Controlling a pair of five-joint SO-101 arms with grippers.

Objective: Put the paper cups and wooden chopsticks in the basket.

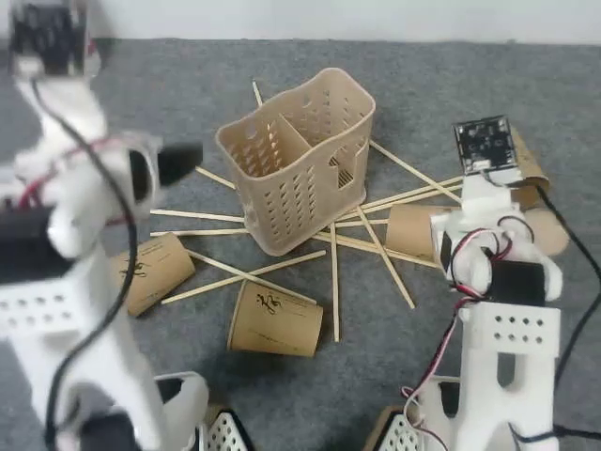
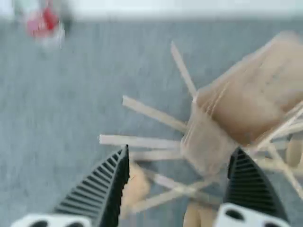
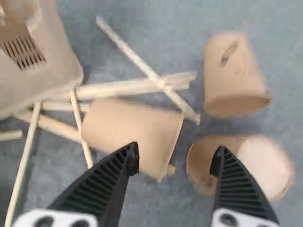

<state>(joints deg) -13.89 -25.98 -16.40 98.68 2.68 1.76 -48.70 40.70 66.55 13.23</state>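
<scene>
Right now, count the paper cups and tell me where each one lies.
5. Left cup lies left of the basket, front cup before it; on its right lie a third cup, fourth cup and fifth cup. More may be hidden.

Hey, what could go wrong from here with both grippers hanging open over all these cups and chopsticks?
The right gripper is open over a paper cup lying on its side, with a chopstick ending at its rim; closing might snag the stick or crush the cup. Near the left gripper, chopsticks run up to the basket; dragging one might tip it.
</scene>
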